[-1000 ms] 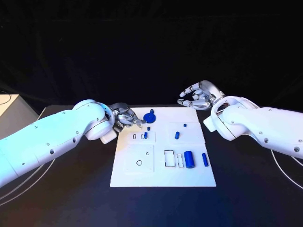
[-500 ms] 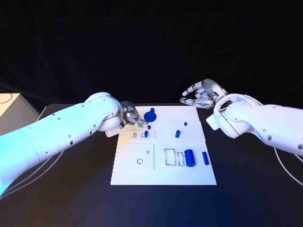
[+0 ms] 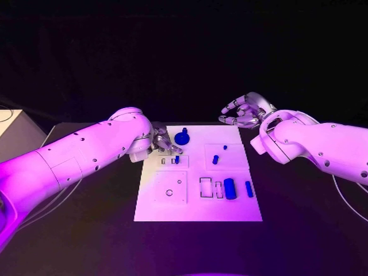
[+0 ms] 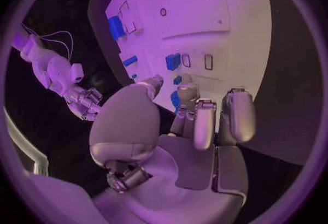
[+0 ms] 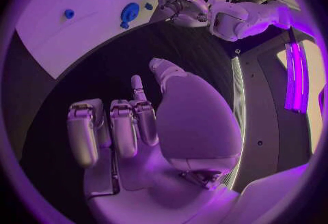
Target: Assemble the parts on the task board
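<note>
black bench [image 3: 84, 230] bore white board [image 3: 192, 210]; left hand [image 3: 161, 141], empty, fingers loose, lay nearest round blue part [image 3: 181, 138]; right hand [image 3: 244, 113] curled empty.

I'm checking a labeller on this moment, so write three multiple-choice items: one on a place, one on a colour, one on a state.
1. Where is the left robot hand?
A. At the task board's far left corner, beside the large round part
B. Off the table's near edge
C. Over the board's near right corner

2. What colour are the parts, such as the cylinder?
A. Yellow
B. Blue
C. Green

3. What state is the right robot hand in?
A. Gripping the cylinder
B. Pressing flat on the board
C. Holding nothing, fingers apart, off the board

Key: 1 A, the head view shows it at the edge of the task board next to the large round part. 2 B, every part on the white plate is blue. 3 C, the right wrist view shows nothing between its fingers, over black table.
</note>
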### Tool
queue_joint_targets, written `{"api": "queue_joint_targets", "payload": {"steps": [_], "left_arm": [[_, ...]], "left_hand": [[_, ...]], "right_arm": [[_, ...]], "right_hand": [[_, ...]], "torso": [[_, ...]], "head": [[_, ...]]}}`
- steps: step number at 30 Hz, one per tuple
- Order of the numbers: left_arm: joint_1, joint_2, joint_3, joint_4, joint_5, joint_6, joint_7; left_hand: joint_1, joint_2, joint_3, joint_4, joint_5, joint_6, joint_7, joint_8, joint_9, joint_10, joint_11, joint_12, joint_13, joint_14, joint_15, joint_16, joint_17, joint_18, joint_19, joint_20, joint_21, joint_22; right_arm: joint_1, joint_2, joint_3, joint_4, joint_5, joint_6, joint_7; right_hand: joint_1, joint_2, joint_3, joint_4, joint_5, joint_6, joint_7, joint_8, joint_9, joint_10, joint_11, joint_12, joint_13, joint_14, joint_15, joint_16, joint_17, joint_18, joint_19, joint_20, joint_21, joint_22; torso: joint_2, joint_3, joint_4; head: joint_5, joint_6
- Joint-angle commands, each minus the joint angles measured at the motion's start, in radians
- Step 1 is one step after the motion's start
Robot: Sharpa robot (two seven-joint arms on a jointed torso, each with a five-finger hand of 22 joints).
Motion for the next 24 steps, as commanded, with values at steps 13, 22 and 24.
{"api": "queue_joint_targets", "payload": {"steps": [13,22,24], "left_arm": [[0.002,0.022,-0.003,-0.015,0.005,0.069,-0.003],[0.002,0.03,-0.005,-0.02,0.007,0.104,-0.002],[0.002,0.032,-0.007,-0.023,0.008,0.106,-0.002]], "left_hand": [[-0.001,0.003,0.01,-0.004,-0.004,-0.01,-0.005,0.014,0.023,-0.015,-0.003,-0.004,-0.002,0.076,-0.004,-0.004,0.195,-0.015,-0.002,0.0,0.002,-0.006],[0.013,-0.005,0.028,-0.006,-0.004,-0.018,-0.004,0.016,0.035,-0.024,-0.003,-0.008,-0.008,0.075,-0.004,-0.006,0.192,-0.014,-0.006,0.001,0.001,-0.009],[0.014,-0.005,0.03,-0.006,-0.004,-0.018,-0.004,0.016,0.036,-0.025,-0.003,-0.008,-0.008,0.075,-0.003,-0.005,0.193,-0.014,-0.007,0.001,0.0,-0.01]], "right_arm": [[0.001,0.007,0.001,-0.005,-0.019,0.011,-0.017],[0.001,0.012,0.001,-0.005,-0.021,0.014,-0.022],[0.001,0.012,0.001,-0.005,-0.021,0.015,-0.023]], "right_hand": [[-0.004,-0.008,-0.008,0.005,0.006,-0.01,0.001,0.006,0.001,0.048,-0.001,-0.012,0.212,0.102,0.0,0.004,0.263,-0.008,0.093,0.003,-0.008,0.244],[-0.006,-0.008,-0.01,0.007,0.007,-0.011,0.002,0.006,0.001,0.048,0.0,-0.012,0.212,0.102,0.001,0.004,0.263,-0.008,0.093,0.003,-0.008,0.244],[-0.008,-0.008,-0.012,0.009,0.009,-0.012,0.002,0.006,0.001,0.047,0.0,-0.013,0.212,0.102,0.001,0.004,0.263,-0.007,0.093,0.003,-0.009,0.243]], "torso": [[0.001,0.0004,0.0007],[0.003,0.0007,0.0003],[0.002,0.0002,0.0012]], "head": [[-0.003,-0.008],[-0.003,-0.012],[-0.003,-0.013]]}}
